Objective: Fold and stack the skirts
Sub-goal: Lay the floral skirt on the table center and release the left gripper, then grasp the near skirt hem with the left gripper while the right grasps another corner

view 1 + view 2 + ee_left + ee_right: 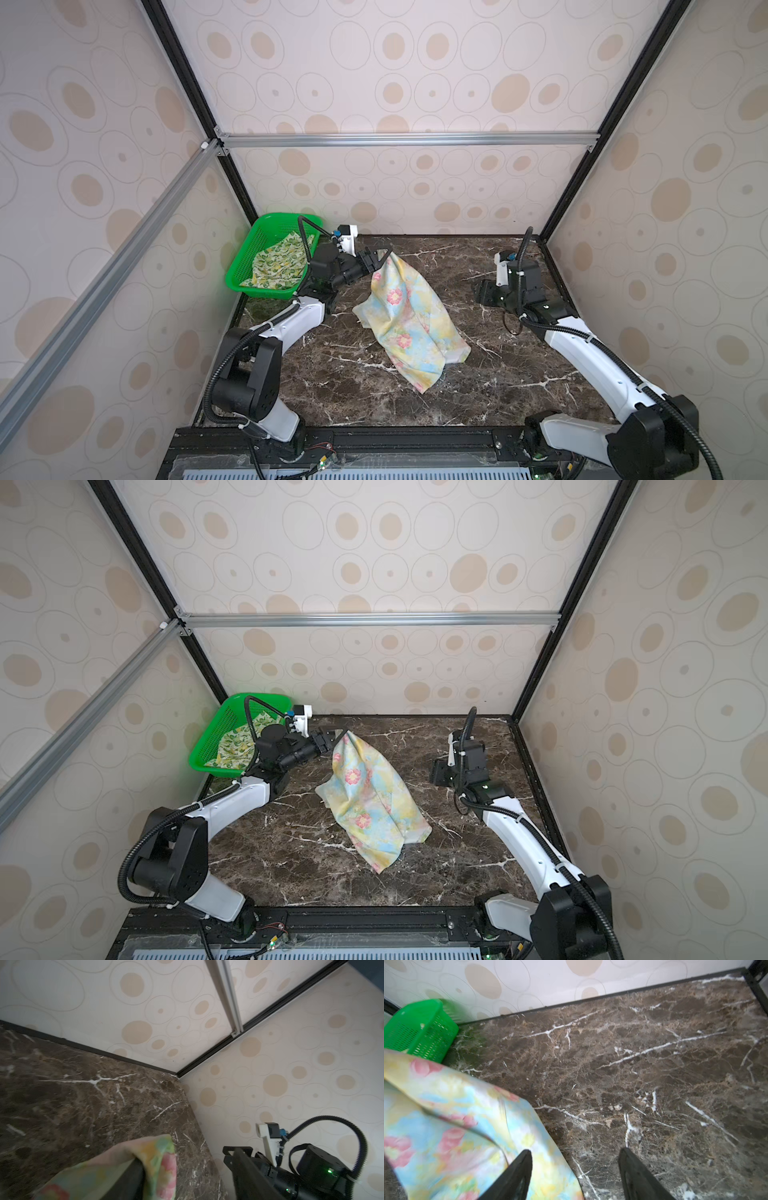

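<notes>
The pastel blue-yellow skirt (409,324) (370,804) with pink flowers lies crumpled mid-table, its far corner raised in a peak. That corner hangs over one finger of my left gripper (380,259) (332,737) (185,1159), whose jaws stand wide apart, so it is open. The skirt (158,1157) wraps one fingertip only. The lemon-print skirt (278,266) (235,746) sits bunched in the green basket. My right gripper (484,293) (438,773) (575,1157) hovers open at the right, empty, beside the floral skirt's (446,1126) edge.
The green mesh basket (266,220) (232,706) (423,1028) stands in the back left corner, against the patterned walls. The dark marble table (498,374) (457,866) shows bare surface right of and in front of the skirt. Black frame rails edge the table.
</notes>
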Motion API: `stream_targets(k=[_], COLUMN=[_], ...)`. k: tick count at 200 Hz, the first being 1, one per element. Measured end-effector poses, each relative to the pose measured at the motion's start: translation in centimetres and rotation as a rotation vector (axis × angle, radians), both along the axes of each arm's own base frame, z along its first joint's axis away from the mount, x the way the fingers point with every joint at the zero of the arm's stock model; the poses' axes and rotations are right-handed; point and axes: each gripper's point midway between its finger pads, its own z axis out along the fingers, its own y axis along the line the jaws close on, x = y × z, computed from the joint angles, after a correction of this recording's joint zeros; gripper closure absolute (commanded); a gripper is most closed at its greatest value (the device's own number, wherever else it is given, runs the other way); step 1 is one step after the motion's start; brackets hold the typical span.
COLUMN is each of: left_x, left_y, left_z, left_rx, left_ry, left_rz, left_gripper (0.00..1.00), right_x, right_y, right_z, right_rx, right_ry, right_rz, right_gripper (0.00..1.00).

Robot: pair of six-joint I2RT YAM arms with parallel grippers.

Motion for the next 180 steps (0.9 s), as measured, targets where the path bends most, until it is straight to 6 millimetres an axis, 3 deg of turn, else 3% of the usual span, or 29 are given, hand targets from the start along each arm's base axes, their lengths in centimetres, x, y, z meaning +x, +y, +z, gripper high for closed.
stream_targets(k=[13, 48, 85, 107, 126, 160, 180], left_x=[0.5, -0.4, -4.6, -7.7, -10.3, -17.7, -21.3], left_y=[0.9, 3.8, 7.0, 7.7, 6.0, -0.4, -3.2], left_z=[-1.1, -2.0, 0.6, 0.4, -2.1, -11.1, -14.1], left_rx=[0.055, 0.239, 0.389, 0.42, 0.43, 0.463, 0.487], left_ry=[0.009, 0.024, -0.025, -0.022, 0.019, 0.201, 0.267], left_rz=[0.039, 0.142, 0.231, 0.229, 0.158, -0.091, -0.203], left_gripper=[0.13, 0.11, 0.12, 0.13, 0.14, 0.14, 0.14], right_x=[-0.4, -1.8, -4.4, -5.8, -6.3, -6.8, -7.2], right_y=[-0.1, -0.5, -0.8, -0.1, 0.3, 0.5, 0.6], right_z=[-1.3, -4.2, -8.3, -9.7, -10.5, -11.8, -12.3], right_rx=[-0.01, -0.017, -0.025, -0.021, -0.009, 0.006, 0.017], right_ry=[0.045, 0.147, 0.269, 0.325, 0.358, 0.406, 0.423], right_rz=[-0.004, -0.02, -0.032, -0.008, -0.003, -0.004, -0.006], right_gripper=[0.32, 0.32, 0.33, 0.33, 0.33, 0.33, 0.33])
